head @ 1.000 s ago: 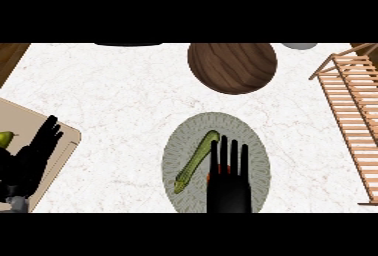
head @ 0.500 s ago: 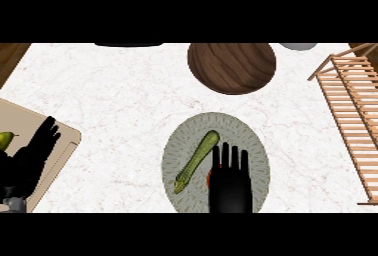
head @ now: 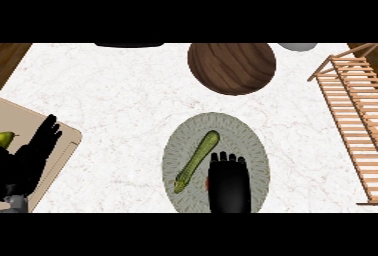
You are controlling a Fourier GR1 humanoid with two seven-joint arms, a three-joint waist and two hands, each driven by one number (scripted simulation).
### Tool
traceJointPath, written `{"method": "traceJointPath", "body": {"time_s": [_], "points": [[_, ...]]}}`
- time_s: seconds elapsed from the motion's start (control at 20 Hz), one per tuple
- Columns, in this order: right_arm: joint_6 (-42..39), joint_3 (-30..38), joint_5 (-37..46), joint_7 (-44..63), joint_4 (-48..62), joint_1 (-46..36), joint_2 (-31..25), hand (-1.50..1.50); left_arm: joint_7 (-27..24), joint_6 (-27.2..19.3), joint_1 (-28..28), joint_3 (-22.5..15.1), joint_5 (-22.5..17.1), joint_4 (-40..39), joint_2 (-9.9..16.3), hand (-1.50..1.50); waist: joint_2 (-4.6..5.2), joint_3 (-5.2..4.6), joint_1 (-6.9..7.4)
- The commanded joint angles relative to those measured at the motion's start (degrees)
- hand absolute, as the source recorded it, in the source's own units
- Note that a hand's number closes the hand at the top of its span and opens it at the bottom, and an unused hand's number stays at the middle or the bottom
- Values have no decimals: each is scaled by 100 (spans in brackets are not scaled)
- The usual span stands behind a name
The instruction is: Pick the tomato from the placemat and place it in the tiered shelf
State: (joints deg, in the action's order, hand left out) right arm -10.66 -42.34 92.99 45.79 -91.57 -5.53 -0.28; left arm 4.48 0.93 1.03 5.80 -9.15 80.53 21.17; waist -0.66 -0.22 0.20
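Observation:
A grey-green oval placemat (head: 247, 140) lies on the counter at centre. My right hand (head: 229, 185) is over its lower half, fingers curled down. The tomato (head: 208, 184) shows only as a thin red sliver at the hand's left edge; the rest is hidden under the palm. A long green vegetable (head: 198, 159) lies slanted on the placemat, just left of the hand. The wooden tiered shelf (head: 354, 115) runs along the right edge. My left hand (head: 29, 160) rests open at the far left.
A dark wooden bowl (head: 232, 67) sits behind the placemat. A tan cutting board (head: 63, 137) lies under the left hand, with a green fruit (head: 6, 137) on it. A grey object (head: 297, 46) and a dark one (head: 129, 45) show at the back edge.
My right hand has curled its fingers down, staying over the tomato. The left hand has not moved.

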Motion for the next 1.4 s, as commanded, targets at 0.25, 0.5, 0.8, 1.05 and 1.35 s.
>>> {"method": "traceJointPath", "body": {"time_s": [0.25, 0.5, 0.8, 1.05, 1.35], "points": [[-34, -551, 775, 44, -788, 78, -234, 150, 207, 21, 223, -21, 212, 439, -94, 0, 48, 24, -4], [231, 2583, -463, 1973, -581, -299, 24, 150, 102, -117, -8, 91, 110, 93, -179, 0, 158, 55, -236], [21, 4198, -922, 3163, -214, -1736, 26, 150, 40, 60, -103, 9, 138, 91, -101, 0, 149, 21, 123], [-42, 4674, -716, 3806, 26, -2985, 26, 150, 90, -39, -119, -152, 239, 46, -294, 0, 93, 12, 182], [365, 5020, -280, 3938, -104, -4063, 27, 150, -22, 134, -221, 18, 161, -184, -124, 0, 72, 6, 143]]}}
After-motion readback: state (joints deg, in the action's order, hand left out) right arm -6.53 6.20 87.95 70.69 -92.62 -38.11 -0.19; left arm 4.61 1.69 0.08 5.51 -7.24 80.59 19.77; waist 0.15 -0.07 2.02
